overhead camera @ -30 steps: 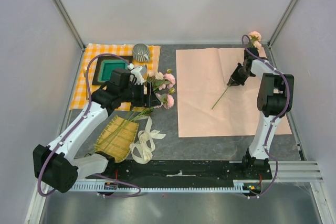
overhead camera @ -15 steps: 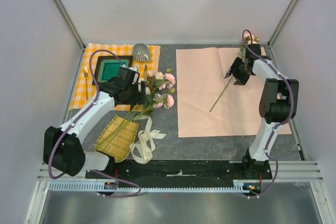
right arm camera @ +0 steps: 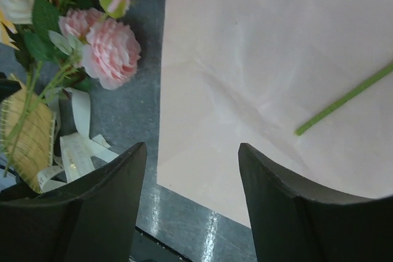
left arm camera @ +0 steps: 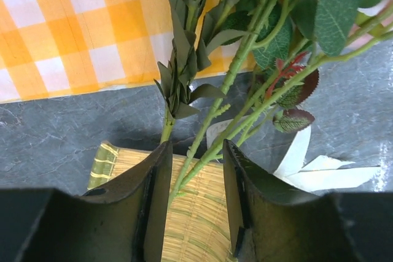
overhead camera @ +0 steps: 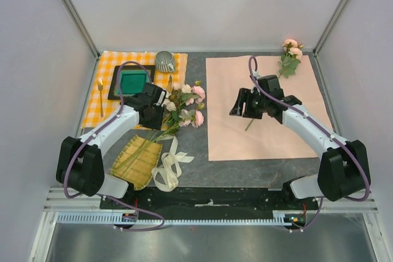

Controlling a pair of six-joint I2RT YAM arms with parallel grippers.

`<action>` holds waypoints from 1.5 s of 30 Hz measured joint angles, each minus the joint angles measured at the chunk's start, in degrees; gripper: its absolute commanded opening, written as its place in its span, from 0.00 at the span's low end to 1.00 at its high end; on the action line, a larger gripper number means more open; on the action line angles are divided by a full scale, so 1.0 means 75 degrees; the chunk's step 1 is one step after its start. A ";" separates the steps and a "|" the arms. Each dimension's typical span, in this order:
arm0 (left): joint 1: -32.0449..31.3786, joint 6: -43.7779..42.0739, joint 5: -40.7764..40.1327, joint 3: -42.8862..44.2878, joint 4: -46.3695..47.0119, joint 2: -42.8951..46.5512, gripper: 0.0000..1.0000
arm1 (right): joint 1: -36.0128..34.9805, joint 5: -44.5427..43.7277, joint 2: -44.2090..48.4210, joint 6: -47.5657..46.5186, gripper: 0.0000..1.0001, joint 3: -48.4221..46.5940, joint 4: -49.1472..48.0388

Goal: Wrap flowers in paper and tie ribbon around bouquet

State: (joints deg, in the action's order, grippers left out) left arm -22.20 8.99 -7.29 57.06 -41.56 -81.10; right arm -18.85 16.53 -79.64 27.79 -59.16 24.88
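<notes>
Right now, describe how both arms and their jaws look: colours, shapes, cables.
Both the left arm and the right arm have white tubular links joined by bulky black joint housings. A thin purple cable runs along each arm in loose loops. The jaws are matte black, two broad wedge-shaped plates per arm. No markings are legible.

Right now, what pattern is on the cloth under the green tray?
The cloth has orange-and-white checks, clearest in the left wrist view.

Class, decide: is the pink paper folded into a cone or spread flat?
Spread flat: the paper lies open and unrolled, with one flower stem lying loose across it.
</notes>
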 measured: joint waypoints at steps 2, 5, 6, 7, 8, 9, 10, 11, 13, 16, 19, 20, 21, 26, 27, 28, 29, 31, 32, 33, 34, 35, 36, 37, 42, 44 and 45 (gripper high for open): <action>0.0058 -0.0064 -0.0023 0.0000 0.0035 -0.0128 0.46 | -0.0023 0.0050 0.0015 -0.0029 0.69 0.0382 0.0009; 0.0221 -0.0125 -0.0041 0.0006 0.0140 -0.0379 0.51 | -0.0020 0.0058 0.0268 -0.0108 0.69 0.0793 0.0079; 0.0268 -0.0131 -0.0064 0.0017 0.0175 -0.0510 0.52 | -0.0017 0.0061 0.0423 -0.0140 0.69 0.0871 0.0108; 0.0315 -0.0134 -0.0105 0.0023 0.0195 -0.0650 0.52 | -0.0017 0.0067 0.0589 -0.0163 0.70 0.0921 0.0122; 0.0350 -0.0134 -0.0128 0.0026 0.0198 -0.0769 0.50 | -0.0020 0.0079 0.0729 -0.0181 0.69 0.0944 0.0122; 0.0376 -0.0134 -0.0169 0.0029 0.0207 -0.0938 0.48 | -0.0017 0.0085 0.0930 -0.0221 0.69 0.0970 0.0117; 0.0388 -0.0131 -0.0184 0.0029 0.0216 -0.1043 0.47 | -0.0017 0.0085 0.1052 -0.0236 0.69 0.0982 0.0111; 0.0393 -0.0131 -0.0216 0.0029 0.0227 -0.1125 0.45 | -0.0020 0.0093 0.1186 -0.0262 0.69 0.0988 0.0111; 0.0399 -0.0128 -0.0239 0.0029 0.0309 -0.1227 0.46 | -0.0020 0.0105 0.1370 -0.0306 0.69 0.1003 0.0105; 0.0399 -0.0128 -0.0297 0.0047 0.0417 -0.1239 0.50 | -0.0020 0.0108 0.1460 -0.0329 0.69 0.1072 0.0099; 0.0399 -0.0128 -0.0358 0.0125 0.0455 -0.1352 0.46 | -0.0020 0.0111 0.1463 -0.0338 0.70 0.1122 0.0122; 0.0399 -0.0128 -0.0364 0.0175 0.0475 -0.1460 0.37 | -0.0020 0.0125 0.1463 -0.0338 0.69 0.1128 0.0122; 0.0399 -0.0128 -0.0379 0.0195 0.0501 -0.1533 0.31 | -0.0017 0.0143 0.1463 -0.0338 0.69 0.1128 0.0119; 0.0417 -0.0192 -0.0656 0.0230 0.0437 -0.1719 0.08 | -0.0017 0.0207 0.1463 -0.0341 0.69 0.1125 0.0122; 0.0417 -0.0219 -0.0813 0.0289 0.0370 -0.1711 0.06 | -0.0017 0.0207 0.1463 -0.0344 0.70 0.1122 0.0128; 0.0417 -0.0219 -0.0950 0.0350 0.0312 -0.1664 0.03 | -0.0017 0.0204 0.1463 -0.0347 0.70 0.1110 0.0149; 0.0417 -0.0221 -0.1102 0.0423 0.0221 -0.1577 0.02 | -0.0020 0.0201 0.1463 -0.0350 0.70 0.1087 0.0195; 0.0414 -0.0213 -0.1492 0.0603 -0.0041 -0.1239 0.02 | -0.0020 0.0204 0.1460 -0.0361 0.69 0.1020 0.0262; 0.0414 -0.0198 -0.1795 0.0831 -0.0323 -0.0924 0.02 | -0.0020 0.0204 0.1457 -0.0370 0.69 0.0985 0.0271; 0.0414 -0.0189 -0.1993 0.1008 -0.0460 -0.0662 0.01 | -0.0023 0.0204 0.1437 -0.0388 0.69 0.0947 0.0280; 0.0414 -0.0172 -0.2232 0.1317 -0.0685 -0.0335 0.02 | -0.0023 0.0207 0.1399 -0.0420 0.69 0.0892 0.0291; 0.0414 -0.0149 -0.2398 0.1699 -0.0871 -0.0026 0.01 | -0.0038 0.0227 0.1326 -0.0460 0.69 0.0819 0.0294; 0.0417 -0.0122 -0.2445 0.2020 -0.0973 0.0224 0.01 | -0.0067 0.0251 0.1224 -0.0510 0.69 0.0723 0.0303; 0.0425 -0.0052 -0.2366 0.2535 -0.1148 0.0560 0.02 | -0.0111 0.0283 0.1099 -0.0551 0.69 0.0609 0.0297; 0.0458 0.0501 0.0227 0.3774 -0.0930 0.1679 0.01 | -0.1070 0.0988 0.0787 -0.0411 0.70 0.0172 -0.0402; 0.0452 0.1163 0.1810 0.3593 -0.0274 0.1929 0.02 | -0.1778 0.1440 0.0813 -0.0029 0.71 0.0178 -0.1332; 0.0437 0.1594 0.2538 0.3366 0.0204 0.2025 0.01 | -0.2034 0.1556 0.0842 0.0154 0.71 0.0195 -0.1760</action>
State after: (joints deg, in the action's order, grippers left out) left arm -18.92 20.95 11.75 82.30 -40.03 -65.91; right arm -34.11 28.21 -73.32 28.95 -57.69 11.68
